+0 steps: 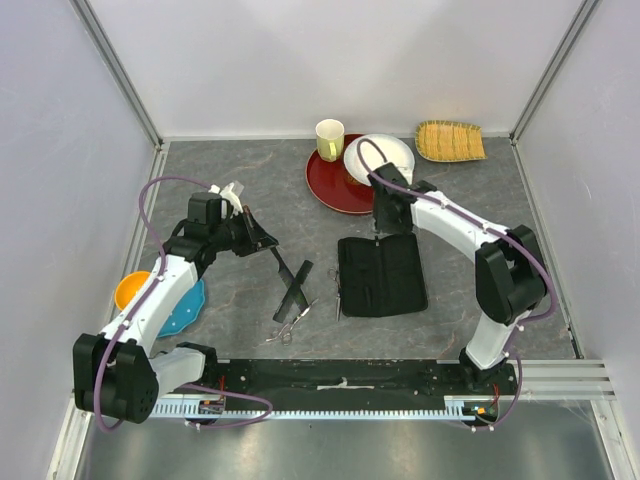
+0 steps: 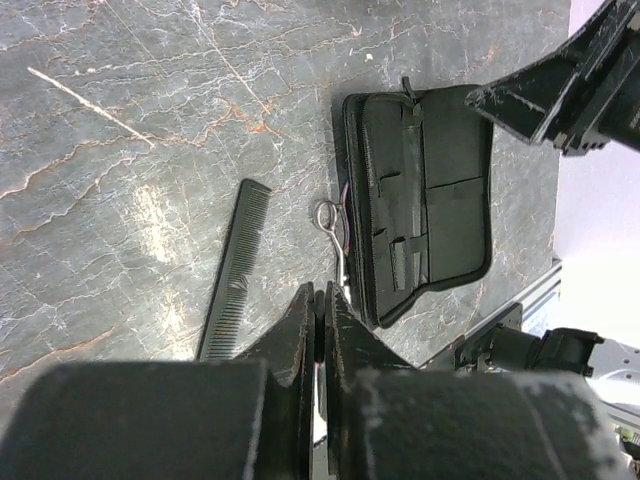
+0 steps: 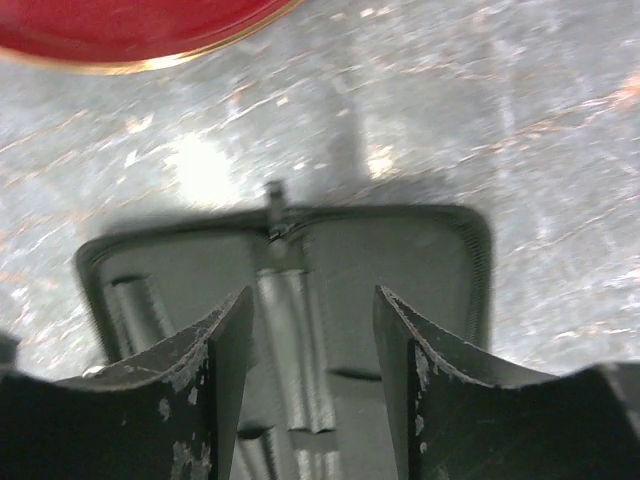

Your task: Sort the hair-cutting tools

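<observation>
Top external view has the black case (image 1: 380,275) lying opened flat on the table, and I think it is spread like this so that its inner straps and pockets are free to receive the tools. The right pincer (image 1: 392,234) hangs directly over the far edge of the case. Its jaws are released and nothing is between them. In the right wrist view one finger stands on each side of the middle strap, just behind the zipper pull (image 3: 274,195). I judge that it is moving to grip the case and shift it. The left pincer (image 2: 320,310) is clenched, and I cannot tell if it pinches anything. A slim dark piece (image 1: 282,264) starts just in front of it and may be the thicker comb tool. The long black comb (image 1: 297,290) lies a bit further ahead of this pincer, between it and the case. One pair of scissors (image 1: 337,290) rests beyond the comb, just beside the left edge of the case, and the second pair of scissors (image 1: 290,328) lies near the comb's end, closer to the arm bases. All the tools are outside the case, so I think the sorting is not yet done. No brand, label or writing can be read on the case or on the tools.
</observation>
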You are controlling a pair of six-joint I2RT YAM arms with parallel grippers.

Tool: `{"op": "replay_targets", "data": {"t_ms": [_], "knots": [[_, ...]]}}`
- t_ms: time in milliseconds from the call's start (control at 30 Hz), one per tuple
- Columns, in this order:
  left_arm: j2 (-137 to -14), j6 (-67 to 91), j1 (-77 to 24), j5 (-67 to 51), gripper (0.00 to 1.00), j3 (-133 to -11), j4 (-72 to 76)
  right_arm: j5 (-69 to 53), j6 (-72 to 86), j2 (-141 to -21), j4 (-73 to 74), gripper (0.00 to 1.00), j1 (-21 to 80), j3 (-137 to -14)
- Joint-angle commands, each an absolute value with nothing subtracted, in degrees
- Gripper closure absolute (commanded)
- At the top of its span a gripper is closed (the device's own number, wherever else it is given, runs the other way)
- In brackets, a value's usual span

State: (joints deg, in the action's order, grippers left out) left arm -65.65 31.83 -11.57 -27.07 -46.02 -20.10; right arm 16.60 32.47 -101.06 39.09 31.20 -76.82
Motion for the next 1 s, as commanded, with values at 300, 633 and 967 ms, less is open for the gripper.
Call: {"op": "replay_targets", "data": {"t_ms": [300, 633, 967], "knots": [[-67.9, 31.6, -11.2, -36.6, 0.98, -47.0, -16.0, 17.8, 30.4, -106.1, 39.5, 0.55, 22.1, -71.3], [-70.9, 29.6, -11.2, -36.5, 0.98, -47.8, -15.6, 19.8, 39.2, -89.1, 38.1, 0.62, 17.5, -53.8], [-70.7, 28.3, -11.2, -28.7, 0.98, -49.5, -18.5, 17.3, 38.2, -80.5, 40.7, 0.36, 25.0, -63.3]]}}
